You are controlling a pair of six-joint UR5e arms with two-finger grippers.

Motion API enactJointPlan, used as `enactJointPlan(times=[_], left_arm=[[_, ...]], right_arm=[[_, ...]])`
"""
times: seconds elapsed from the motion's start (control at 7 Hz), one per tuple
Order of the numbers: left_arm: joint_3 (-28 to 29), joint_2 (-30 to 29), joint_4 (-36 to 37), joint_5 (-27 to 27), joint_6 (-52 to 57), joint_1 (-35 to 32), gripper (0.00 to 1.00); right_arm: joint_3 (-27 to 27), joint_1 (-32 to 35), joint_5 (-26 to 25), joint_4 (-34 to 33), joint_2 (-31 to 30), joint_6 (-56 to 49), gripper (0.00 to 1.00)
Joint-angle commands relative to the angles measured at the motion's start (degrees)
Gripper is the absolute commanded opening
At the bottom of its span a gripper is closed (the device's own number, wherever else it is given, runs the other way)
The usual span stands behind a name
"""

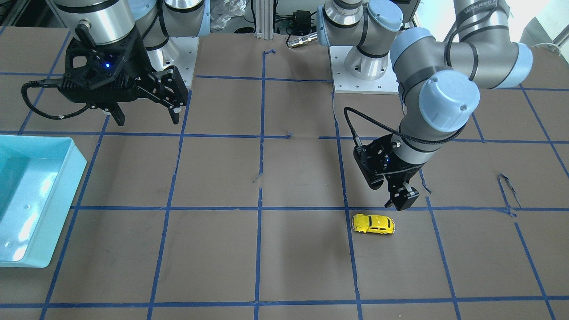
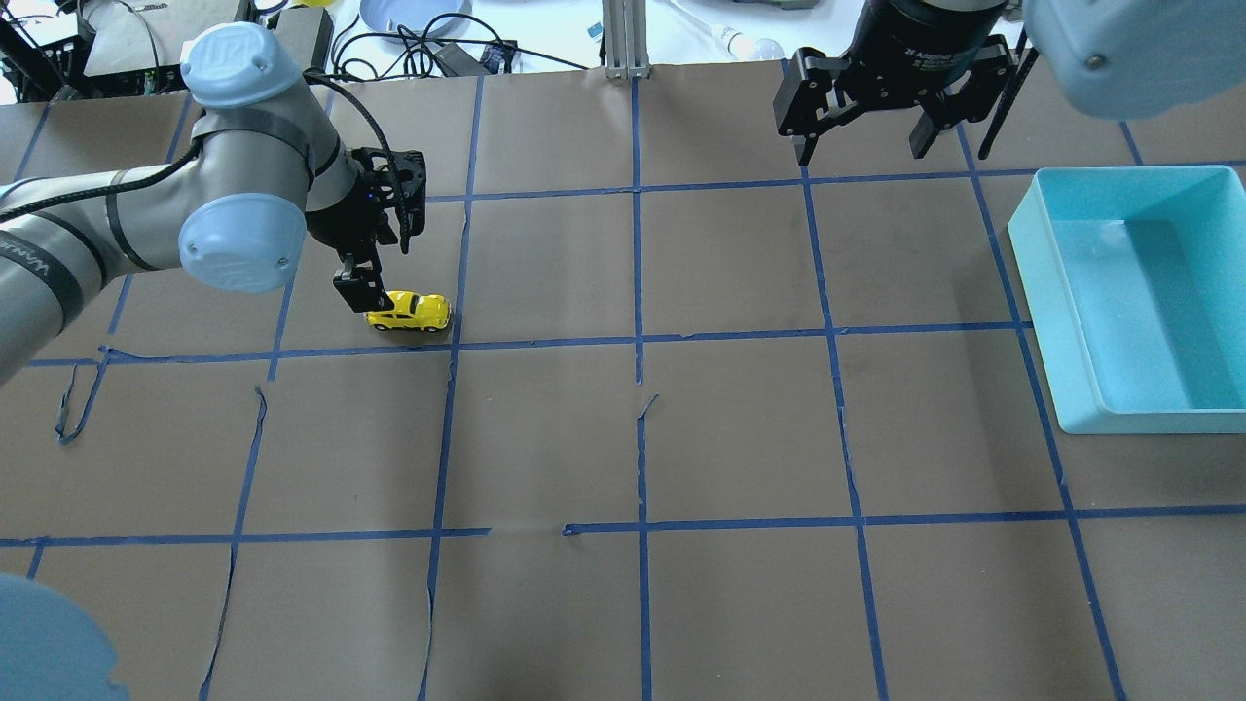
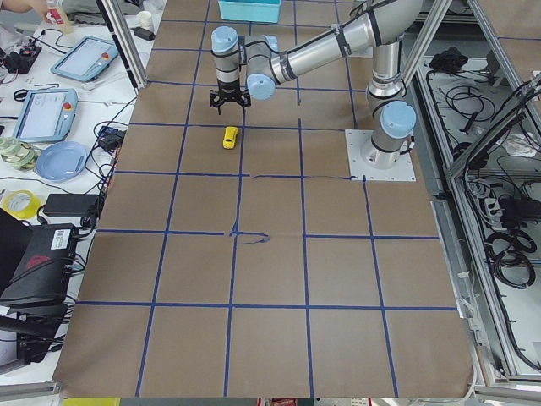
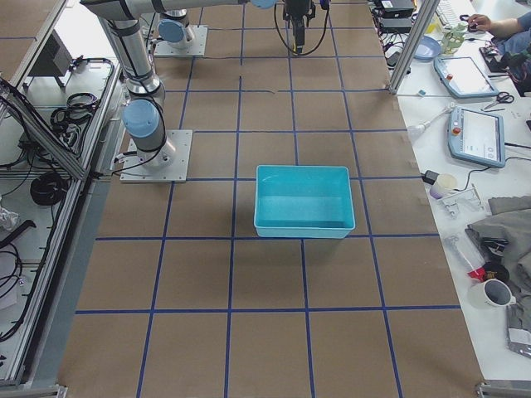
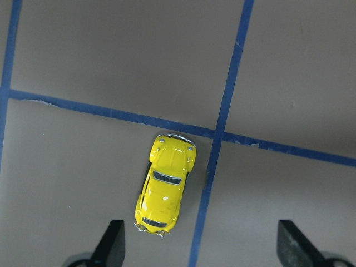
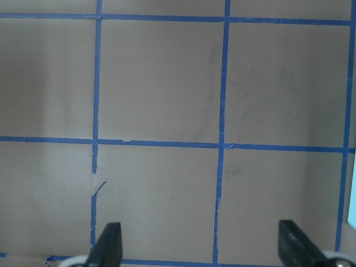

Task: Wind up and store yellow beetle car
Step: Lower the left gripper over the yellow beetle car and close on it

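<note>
The yellow beetle car [image 1: 373, 224] stands on its wheels on the brown table, beside a blue tape crossing; it also shows in the overhead view [image 2: 409, 312] and the left wrist view [image 5: 164, 186]. My left gripper [image 2: 380, 268] hangs just above and beside it, open and empty. In the left wrist view the left gripper [image 5: 203, 247] has the car just ahead of its left fingertip [image 5: 111, 245]. My right gripper [image 2: 861, 146] is open and empty, raised over the far side of the table, away from the car; it also shows in the front view [image 1: 146, 116].
A light blue open bin [image 2: 1032, 253] sits on my right side of the table, with nothing seen in it; it also shows in the front view [image 1: 75, 178]. Blue tape lines grid the brown table cover. Both arm bases stand at the table's robot edge.
</note>
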Motion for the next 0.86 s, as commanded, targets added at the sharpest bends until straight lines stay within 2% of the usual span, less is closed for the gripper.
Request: enactJointPlan(times=[0.0,0.71], left_arm=[[-0.16,-4.54,4.61,1.16,3.49,0.19,0.90],[-1.30,-7.20,4.89,1.42,3.76,0.19,0.86]], right_arm=[[0.00,0.00,0.00,-0.08,0.00,0.00,1.00],[0.00,0.00,0.00,-0.09,0.09,0.00,1.00]])
